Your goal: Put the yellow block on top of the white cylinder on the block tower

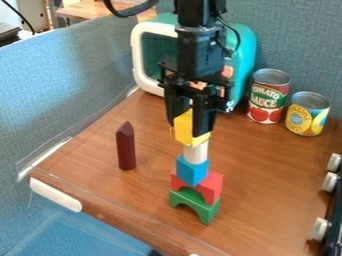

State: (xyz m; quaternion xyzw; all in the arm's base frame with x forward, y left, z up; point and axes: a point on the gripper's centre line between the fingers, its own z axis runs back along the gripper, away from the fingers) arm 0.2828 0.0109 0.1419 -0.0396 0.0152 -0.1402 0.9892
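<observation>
At the left of my view, a dark maroon pointed block [125,147] stands upright on the wooden work surface [257,175], apart from the stack. Next, behind the arm, is a teal toy microwave [246,50] with a white-framed door. In front of it I have the gripper [190,129] pointing down, pinching a yellow block [182,127] between its fingers. Directly below the yellow block are a white cylinder [196,153], blue cube [192,170], red arch [212,187] and green arch [208,212], stacked in that order downward. Farther right, a red-bodied can [268,97] stands beside a shorter yellow-labelled can [307,115]; white knobs [320,229] line the right edge.
</observation>
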